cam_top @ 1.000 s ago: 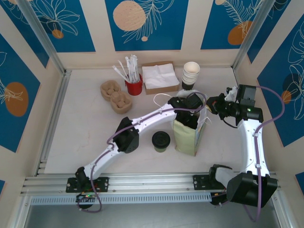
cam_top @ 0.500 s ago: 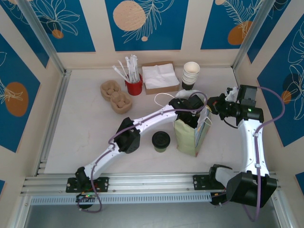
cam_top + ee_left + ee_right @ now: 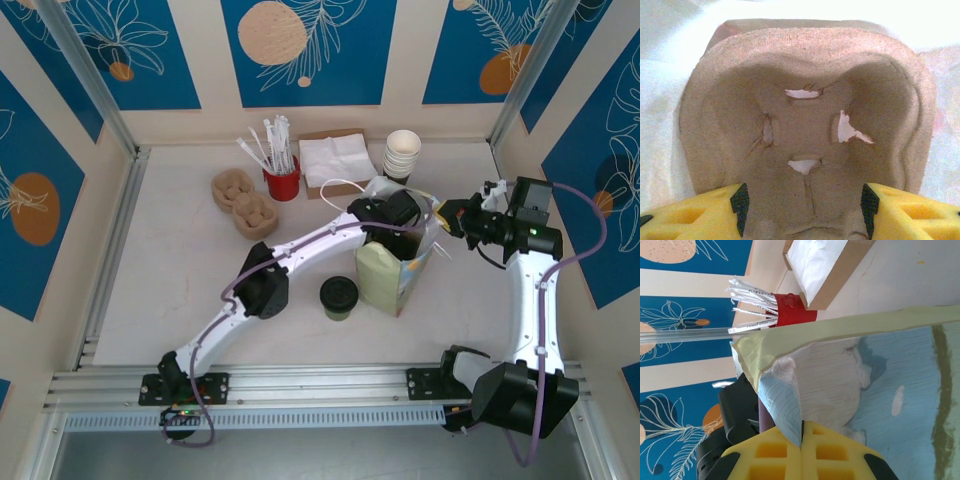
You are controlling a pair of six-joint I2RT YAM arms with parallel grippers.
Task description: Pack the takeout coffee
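The takeout coffee [image 3: 339,297] stands upright on the counter [image 3: 180,270], lid on, about midway between the left and right edges and nearer the front edge than the back; it is just beside the left face of the pale green paper bag [image 3: 382,280], outside it.

The left end effector [image 3: 398,212] is at the bag's open top; in its wrist view its yellow fingers [image 3: 700,212] are spread wide, with the near rim of a pulp cup carrier [image 3: 805,100] between them; whether the pads press on it, I cannot tell.

The right end effector [image 3: 452,218] is at the bag's right upper edge; in the wrist view its fingers are clenched together on the bag's rim, pinching the paper.

Along the back edge sit a stack of pulp trays [image 3: 243,202], a red cup [image 3: 283,183] of wrapped sticks, a napkin box [image 3: 335,160] and a stack of white cups [image 3: 402,155].
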